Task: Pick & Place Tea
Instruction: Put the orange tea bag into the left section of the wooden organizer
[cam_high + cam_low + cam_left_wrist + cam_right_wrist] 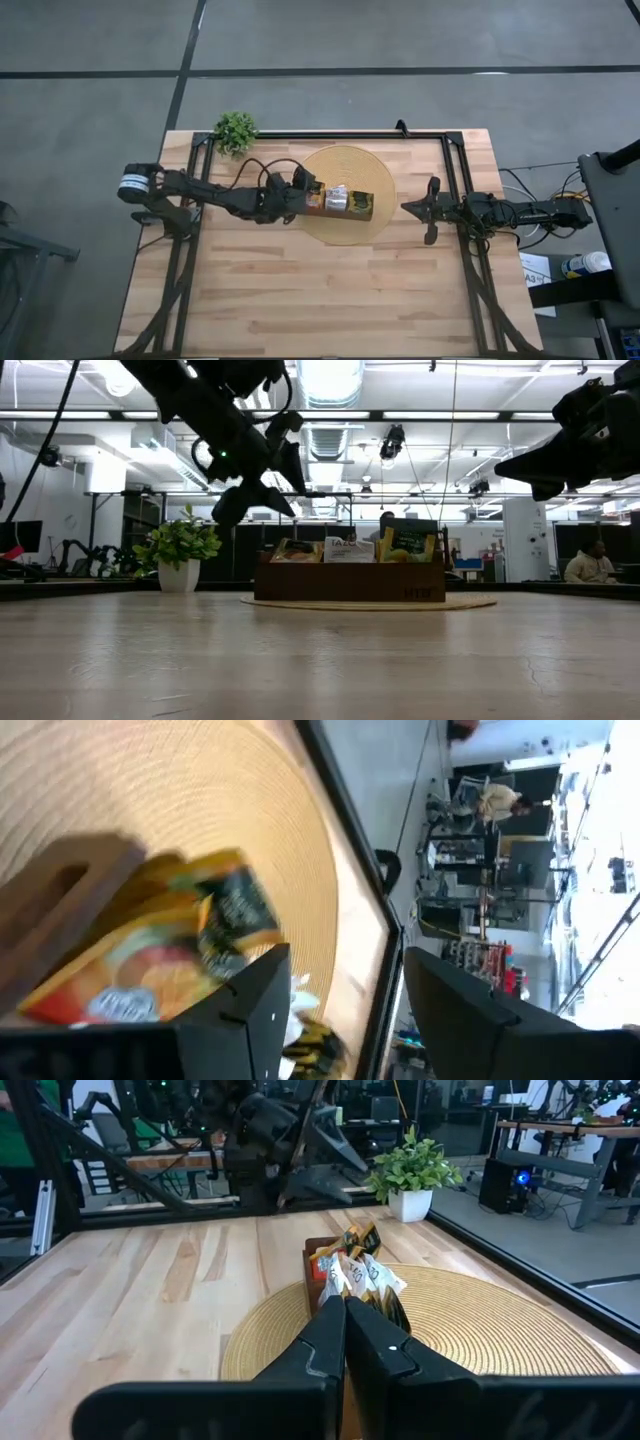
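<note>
The tea is several small sachets [340, 199] standing in a long dark-brown wooden box [350, 582], which rests on a round woven mat [350, 232]. My left gripper [288, 480] hovers open just above the box's left end, with nothing between its fingers. Its wrist view shows the gripper [345, 965] over an orange-white sachet [125, 975] and a dark green-yellow sachet [238, 910] beside the box wall [60, 890]. My right gripper [432, 210] waits shut at the mat's right, clear of the box. From the right wrist view the gripper [346, 1320] points toward the box [322, 1270].
A small green potted plant [236, 130] stands at the table's far left corner. A black frame rail [330, 136] runs along the far edge and down both sides. Bare wooden tabletop [320, 300] lies in front of the mat.
</note>
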